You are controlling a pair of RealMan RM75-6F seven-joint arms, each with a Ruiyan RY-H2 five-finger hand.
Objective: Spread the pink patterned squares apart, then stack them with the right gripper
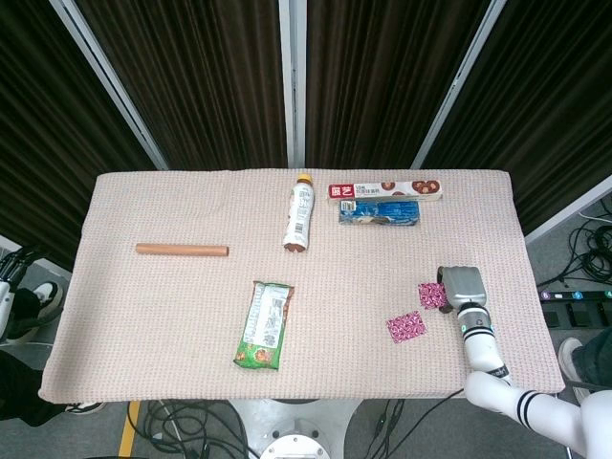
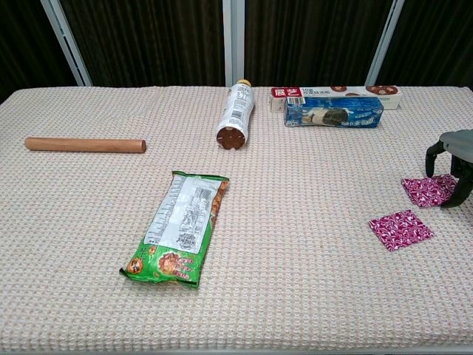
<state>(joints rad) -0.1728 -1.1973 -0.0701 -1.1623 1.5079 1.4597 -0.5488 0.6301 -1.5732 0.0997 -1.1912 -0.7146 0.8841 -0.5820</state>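
Observation:
Two pink patterned squares lie apart on the right side of the table. The farther one lies flat under my right hand, whose fingers arch over its right part; a fingertip stands at its right edge and nothing is lifted. The nearer square lies free, a short way left of and nearer than the hand. My left hand hangs off the table's left edge, holding nothing, and only part of it shows.
A green snack bag lies mid-table and a wooden rod at the left. A bottle on its side and two long boxes sit at the back. The table's right edge is close to my right hand.

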